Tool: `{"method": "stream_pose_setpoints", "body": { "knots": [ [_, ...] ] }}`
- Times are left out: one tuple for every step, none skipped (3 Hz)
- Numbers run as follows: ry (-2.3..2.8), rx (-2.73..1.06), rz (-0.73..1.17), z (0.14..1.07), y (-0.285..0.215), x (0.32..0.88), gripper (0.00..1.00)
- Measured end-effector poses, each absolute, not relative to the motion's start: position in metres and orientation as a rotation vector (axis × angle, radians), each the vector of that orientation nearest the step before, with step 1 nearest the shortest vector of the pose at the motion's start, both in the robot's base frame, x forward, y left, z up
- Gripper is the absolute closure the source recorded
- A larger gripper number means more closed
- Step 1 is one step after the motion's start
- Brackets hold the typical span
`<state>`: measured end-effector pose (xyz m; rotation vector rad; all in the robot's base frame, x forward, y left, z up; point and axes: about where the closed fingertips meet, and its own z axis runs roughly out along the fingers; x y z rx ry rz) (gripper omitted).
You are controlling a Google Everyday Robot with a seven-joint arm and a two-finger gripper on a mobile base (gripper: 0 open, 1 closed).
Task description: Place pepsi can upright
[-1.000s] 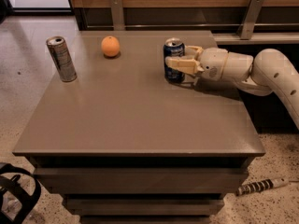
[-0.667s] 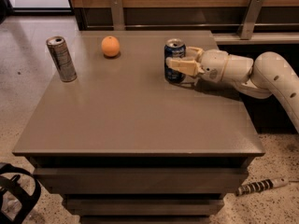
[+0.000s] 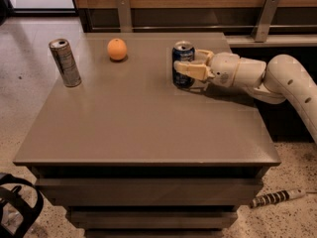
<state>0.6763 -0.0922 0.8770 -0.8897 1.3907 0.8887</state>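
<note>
The pepsi can (image 3: 183,53) is dark blue with a silver top and stands upright on the brown table (image 3: 143,118), at the back right. My gripper (image 3: 187,63) reaches in from the right and is opening around the can's middle. The near finger (image 3: 190,70) lies across the can's front. The far finger is mostly hidden behind the can. The can's base rests on the tabletop.
A taller, slim silver-grey can (image 3: 65,62) stands upright at the table's left side. An orange (image 3: 117,49) lies at the back, left of the pepsi can. A wooden wall with metal brackets runs behind the table. My white arm (image 3: 292,83) hangs over the table's right edge.
</note>
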Motion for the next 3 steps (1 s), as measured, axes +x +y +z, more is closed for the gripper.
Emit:
{"method": "stream_pose_setpoints", "body": {
  "knots": [
    [1.389,-0.893,0.892,0.8773,-0.0891,0.6762,0.36],
    [1.387,-0.897,0.896,0.8776,-0.086,0.676,0.12],
    [1.385,-0.9,0.9,0.8779,-0.0832,0.6758,0.0]
  ]
}}
